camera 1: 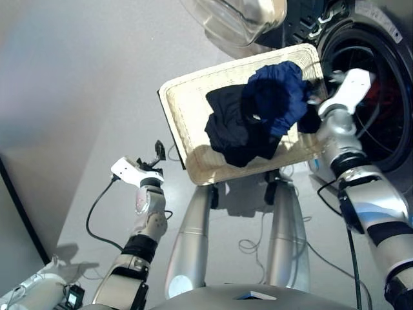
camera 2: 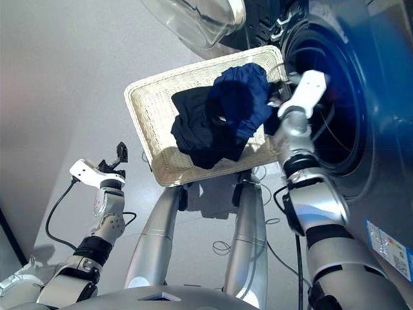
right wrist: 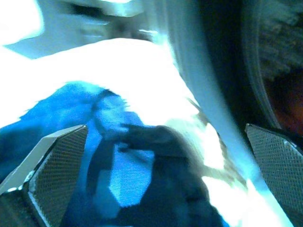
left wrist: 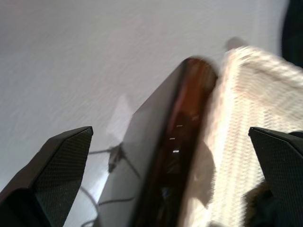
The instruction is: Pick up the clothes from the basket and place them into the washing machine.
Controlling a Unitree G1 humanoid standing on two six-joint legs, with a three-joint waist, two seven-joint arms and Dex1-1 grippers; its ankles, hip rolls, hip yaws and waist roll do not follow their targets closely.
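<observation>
You have the washing machine (camera 2: 335, 110) at the right, its drum open and the clear door (camera 1: 239, 19) swung out above the basket (camera 1: 187, 103). Something reddish shows deep in the drum in the left eye view; it may be the coral piece, but you cannot be sure. The basket sits just beside the drum mouth, and in it the black garment (camera 1: 226, 126) lies underneath, with the navy blue garment (camera 1: 281, 97) heaped over its drum-side half.

Your right gripper (camera 1: 316, 103) is at the basket's drum-side edge, touching or nearly touching the navy cloth, with both fingers spread wide and nothing between them. Your left gripper (camera 1: 157, 154) hangs off the basket's outer side, also spread and empty.

Expect the cloth to be light, limp and prone to trailing. Pinch a raised fold of the navy heap, deep enough that it does not slip out.
</observation>
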